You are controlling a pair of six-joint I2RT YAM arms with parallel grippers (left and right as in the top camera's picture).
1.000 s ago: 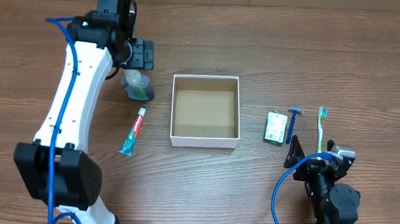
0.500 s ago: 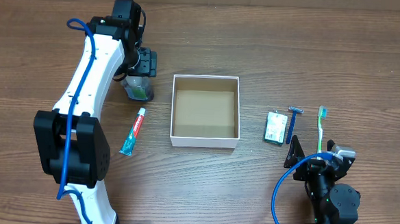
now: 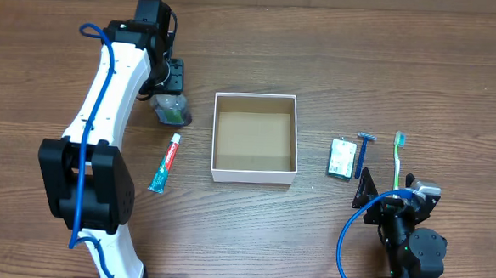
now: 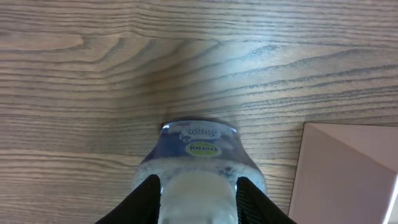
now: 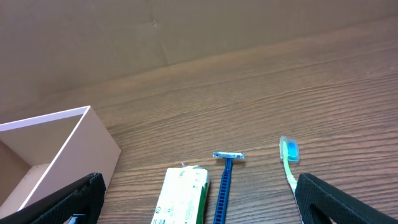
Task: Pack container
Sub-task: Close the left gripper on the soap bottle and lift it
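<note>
Placed mid-table: container (image 3: 253, 175), brown cardboard floor showing. Just left of it, left gripper (image 4: 198, 186) clamped on clear bottle (image 4: 196, 146) at its white cap. Plain from wrist view, hidden overhead. Right gripper (image 5: 199, 186) spread wide, near right. Toothpaste tube (image 3: 165, 163) near left. Packet (image 3: 342, 158), razor (image 3: 362, 152), toothbrush (image 3: 397, 160) on right.

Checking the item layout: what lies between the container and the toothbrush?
In the overhead view, a green packet and a blue razor lie between the container and the toothbrush.
</note>
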